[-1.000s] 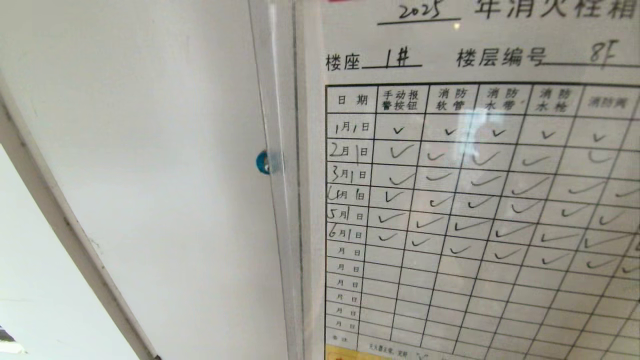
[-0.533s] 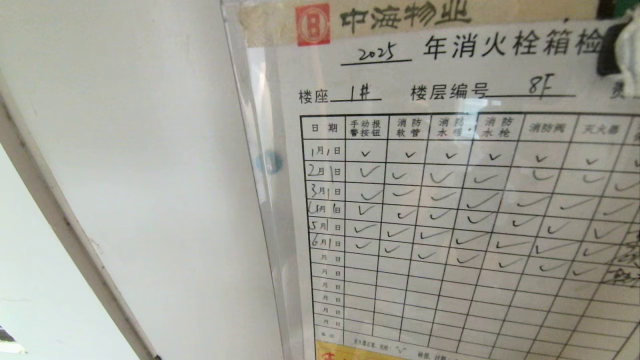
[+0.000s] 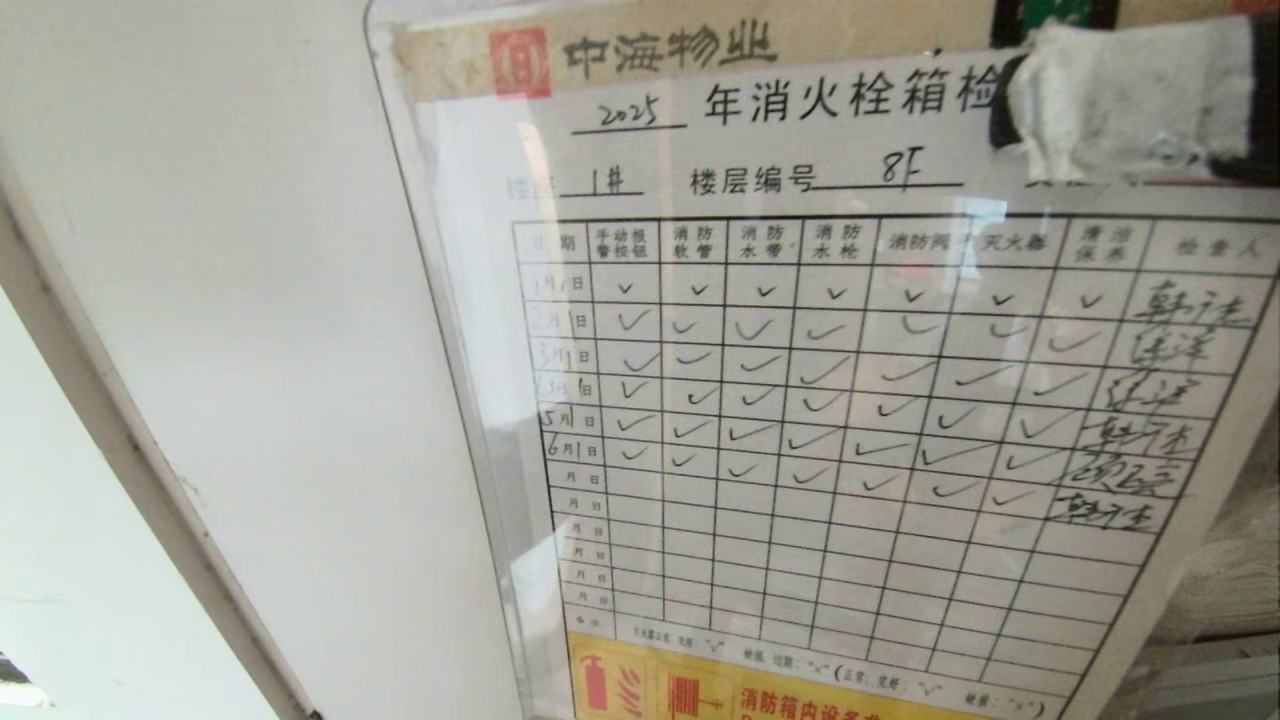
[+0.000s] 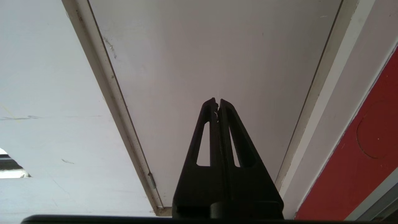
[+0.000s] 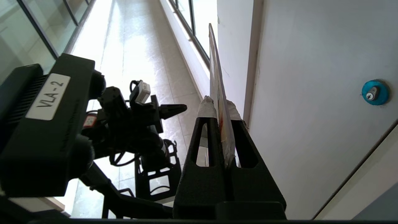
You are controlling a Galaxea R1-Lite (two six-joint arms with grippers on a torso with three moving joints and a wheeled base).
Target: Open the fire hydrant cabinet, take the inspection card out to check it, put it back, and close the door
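The inspection card [image 3: 800, 400], a laminated white grid sheet with a tan header and a yellow bottom strip, fills the middle and right of the head view, facing the camera. My right gripper [image 3: 1035, 100] is shut on its upper right corner, with one white-taped finger lying over the sheet. In the right wrist view the inspection card [image 5: 217, 77] stands edge-on between the taped fingertips of the right gripper [image 5: 220, 104]. My left gripper [image 4: 217, 101] is shut and empty, parked low before a white door. A red strip of the fire hydrant cabinet [image 4: 357, 155] shows beside it. The card hides part of the door.
A plain white door [image 3: 250, 350] stands left of the card; its blue round lock [image 5: 374, 92] shows in the right wrist view. A pale rolled mass [image 3: 1235, 590] shows past the card's right edge. A tiled corridor [image 5: 133, 46] with glass walls runs behind my own body.
The card has slid left and farther from the camera, so its header, signature column and yellow strip now show. The right gripper's taped finger has come into view. The blue lock is now covered.
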